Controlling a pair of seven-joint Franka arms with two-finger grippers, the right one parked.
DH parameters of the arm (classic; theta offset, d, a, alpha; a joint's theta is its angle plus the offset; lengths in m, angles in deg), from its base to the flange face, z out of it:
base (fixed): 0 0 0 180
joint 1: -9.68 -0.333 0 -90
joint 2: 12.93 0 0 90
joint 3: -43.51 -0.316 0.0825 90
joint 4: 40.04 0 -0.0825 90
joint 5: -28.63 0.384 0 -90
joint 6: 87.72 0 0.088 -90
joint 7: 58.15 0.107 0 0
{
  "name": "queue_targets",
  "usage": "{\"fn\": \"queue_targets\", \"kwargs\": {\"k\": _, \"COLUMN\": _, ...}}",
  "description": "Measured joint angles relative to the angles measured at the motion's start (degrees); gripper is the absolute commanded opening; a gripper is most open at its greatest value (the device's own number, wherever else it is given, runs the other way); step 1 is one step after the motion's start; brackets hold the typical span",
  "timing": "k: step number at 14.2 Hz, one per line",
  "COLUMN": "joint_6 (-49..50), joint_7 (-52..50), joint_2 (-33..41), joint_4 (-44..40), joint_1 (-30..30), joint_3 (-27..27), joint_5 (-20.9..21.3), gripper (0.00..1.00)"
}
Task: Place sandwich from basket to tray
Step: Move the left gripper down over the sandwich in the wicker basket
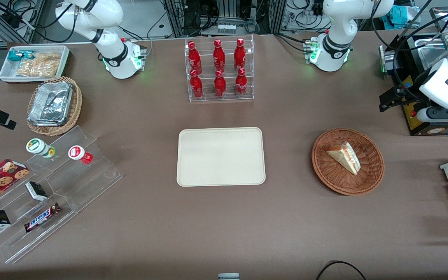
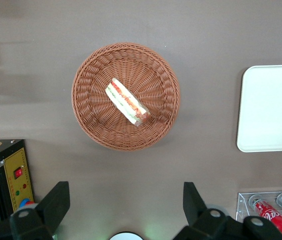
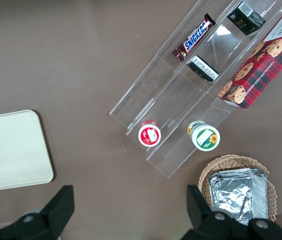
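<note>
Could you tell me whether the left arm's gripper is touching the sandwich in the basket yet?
Apart. The left wrist view shows the gripper open and well above the table, with bare tabletop between its fingertips and the basket where the sandwich lies.

**Brown cloth-like surface, cluttered lab at its farther edge**

A matte brown surface [image 1: 150,233] fills nearly the whole front view, evenly lit and with only soft shadows. Along its edge farthest from the front camera stand aluminium frame posts [image 1: 174,17] amid tangled black cables [image 1: 204,15]. A black control box with a yellow panel [image 2: 16,175] sits at the working arm's end. A black cable [image 1: 340,263] loops in at the nearest edge.
</note>
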Motion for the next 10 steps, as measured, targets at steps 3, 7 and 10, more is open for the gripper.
{"fn": "queue_targets", "kwargs": {"k": 3, "joint_6": -0.06, "joint_7": 0.43, "joint_2": -0.63, "joint_4": 0.37, "joint_1": 0.03, "joint_3": 0.01, "joint_5": 0.01, "gripper": 1.00}}
{"fn": "queue_targets", "kwargs": {"k": 7, "joint_6": -7.09, "joint_7": 0.46, "joint_2": -3.14, "joint_4": 6.50, "joint_1": 0.04, "joint_3": -0.01, "joint_5": 0.07, "gripper": 1.00}}
{"fn": "queue_targets", "kwargs": {"k": 10, "joint_6": -19.09, "joint_7": 0.46, "joint_2": -3.65, "joint_4": 17.07, "joint_1": 0.04, "joint_3": -0.07, "joint_5": 0.23, "gripper": 1.00}}
